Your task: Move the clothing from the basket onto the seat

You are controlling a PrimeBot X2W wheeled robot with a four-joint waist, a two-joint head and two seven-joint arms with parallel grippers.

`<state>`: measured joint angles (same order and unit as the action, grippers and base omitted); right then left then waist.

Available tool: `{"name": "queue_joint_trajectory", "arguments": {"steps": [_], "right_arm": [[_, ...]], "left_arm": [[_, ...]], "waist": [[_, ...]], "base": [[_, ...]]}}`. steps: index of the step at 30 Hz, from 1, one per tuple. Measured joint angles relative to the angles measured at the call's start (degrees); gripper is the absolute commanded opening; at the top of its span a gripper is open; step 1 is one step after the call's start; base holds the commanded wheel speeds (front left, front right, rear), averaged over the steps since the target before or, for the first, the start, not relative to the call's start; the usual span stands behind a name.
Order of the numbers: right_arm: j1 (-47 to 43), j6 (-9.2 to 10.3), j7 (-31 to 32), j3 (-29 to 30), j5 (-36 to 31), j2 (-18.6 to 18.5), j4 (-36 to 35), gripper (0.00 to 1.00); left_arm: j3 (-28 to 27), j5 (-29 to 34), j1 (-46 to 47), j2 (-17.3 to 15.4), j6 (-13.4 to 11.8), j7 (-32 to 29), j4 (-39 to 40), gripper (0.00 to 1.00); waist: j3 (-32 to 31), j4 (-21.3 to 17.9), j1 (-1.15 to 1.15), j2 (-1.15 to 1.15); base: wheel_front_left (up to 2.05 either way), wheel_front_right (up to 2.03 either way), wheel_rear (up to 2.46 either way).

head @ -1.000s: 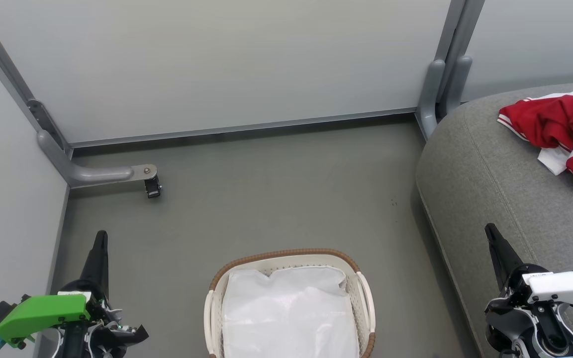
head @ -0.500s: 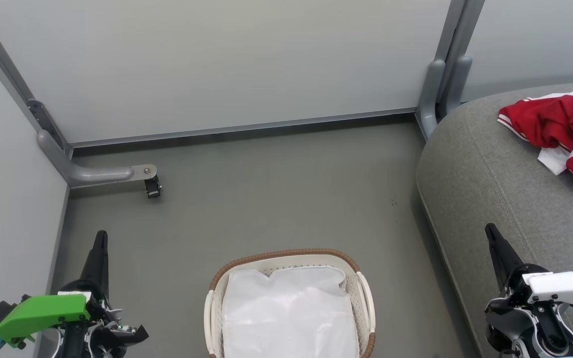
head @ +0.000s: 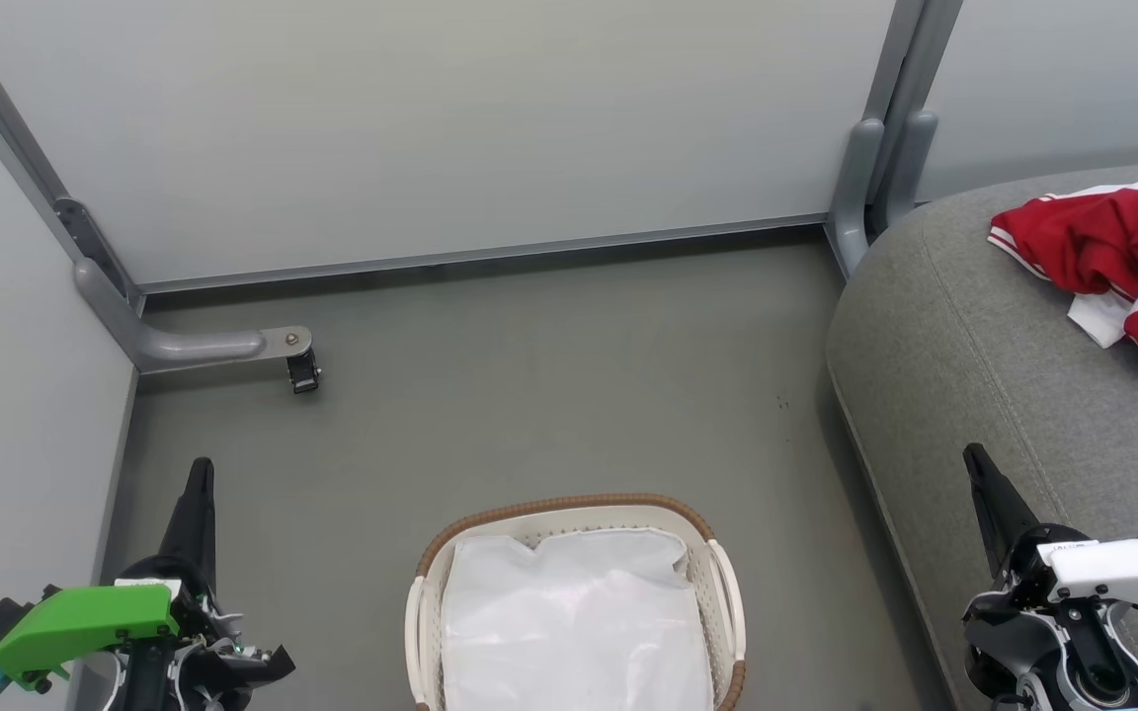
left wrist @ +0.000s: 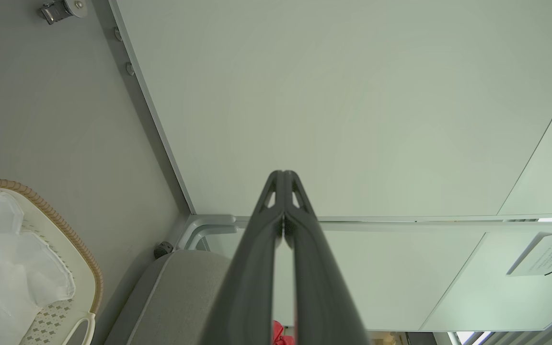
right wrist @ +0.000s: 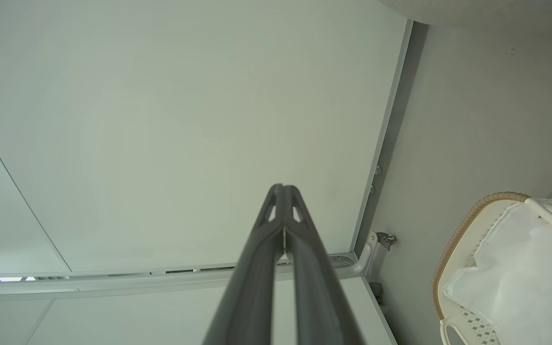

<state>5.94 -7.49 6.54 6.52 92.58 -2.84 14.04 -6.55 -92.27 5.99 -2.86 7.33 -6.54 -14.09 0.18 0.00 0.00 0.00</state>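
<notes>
The red and white clothing (head: 1127,257) lies crumpled on the grey seat (head: 964,336) at the right of the head view; a red scrap of it (left wrist: 280,335) peeks between my left fingers in the left wrist view. The white lattice basket (head: 717,578) with a brown rim stands on the floor at bottom centre, with the white liner (head: 574,622) inside. My left gripper (head: 200,469) is shut and holds nothing, left of the basket. My right gripper (head: 974,456) is shut and holds nothing, over the seat's front edge. Both wrist views show fingers pressed together (left wrist: 283,175) (right wrist: 283,188).
Pale partition walls close off the back and left, with a grey bracket and small caster (head: 302,370) near the left corner and grey posts (head: 875,178) at the seat's far end. Grey floor (head: 549,395) lies between the walls, basket and seat.
</notes>
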Motion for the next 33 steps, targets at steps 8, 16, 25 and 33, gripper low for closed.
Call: {"name": "queue_joint_trajectory", "arguments": {"steps": [8,16,25,33], "right_arm": [[0.0,0.0,0.0,0.01,-0.05,0.0,0.0,0.0],[0.0,0.0,0.0,0.02,-0.07,0.0,0.0,0.0],[0.0,0.0,0.0,0.02,-0.07,0.01,0.0,0.0],[0.0,0.0,0.0,0.03,-0.07,0.01,0.0,0.0]], "left_arm": [[0.0,0.0,0.0,0.0,0.0,0.0,0.0,0.0],[0.0,0.0,0.0,0.0,0.0,0.0,0.0,0.0],[0.0,0.0,0.0,0.0,0.0,0.0,0.0,0.0],[0.0,0.0,0.0,0.0,0.0,0.0,0.0,0.0]], "waist": [[0.0,0.0,0.0,0.0],[0.0,0.0,0.0,0.0],[0.0,0.0,0.0,0.0],[0.0,0.0,0.0,0.0]], "base": [[0.0,0.0,0.0],[0.0,0.0,0.0],[0.0,0.0,0.0],[0.0,0.0,0.0]]}}
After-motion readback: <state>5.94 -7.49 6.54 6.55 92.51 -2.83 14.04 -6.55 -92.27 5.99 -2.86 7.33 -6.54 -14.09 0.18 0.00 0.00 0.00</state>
